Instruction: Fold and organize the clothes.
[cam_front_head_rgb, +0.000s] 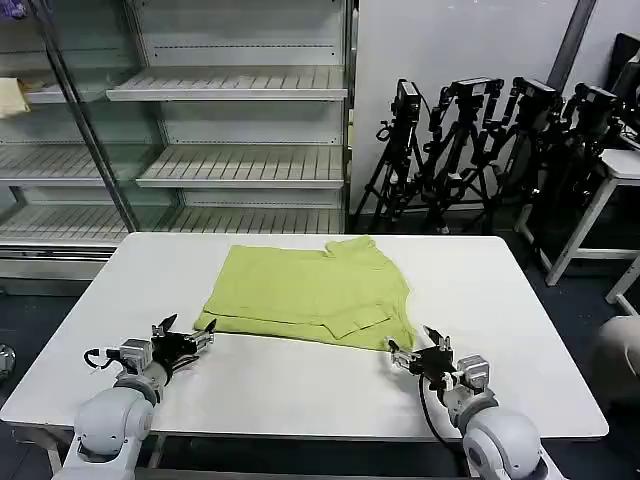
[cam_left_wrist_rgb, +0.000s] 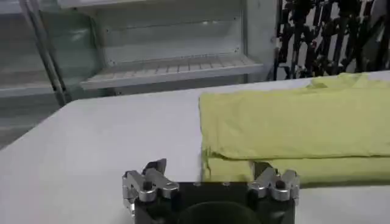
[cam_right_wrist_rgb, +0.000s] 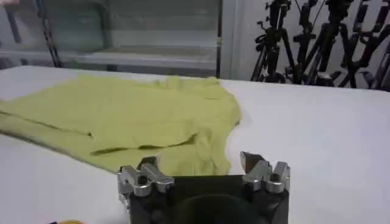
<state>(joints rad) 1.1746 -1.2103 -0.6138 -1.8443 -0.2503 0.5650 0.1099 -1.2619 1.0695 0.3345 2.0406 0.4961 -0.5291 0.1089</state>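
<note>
1 T-shirt (cam_front_head_rgb: 310, 290), partly folded, between 2 open grippers.

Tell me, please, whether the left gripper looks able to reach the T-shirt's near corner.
Probably yes: the left gripper sits open at the T-shirt's near left corner, with bare table between.

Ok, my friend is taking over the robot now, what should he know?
Left gripper: jaws open, holding nothing, at the near left corner of the T-shirt.
Right gripper: jaws open, holding nothing, at the near right corner.
The yellow-green T-shirt lies in the middle of the white table, partly folded: sleeves tucked in, a doubled layer along the near edge.
Done: first folds.
Left: probably grab the near corners, fold it smaller, then tidy it.
</note>
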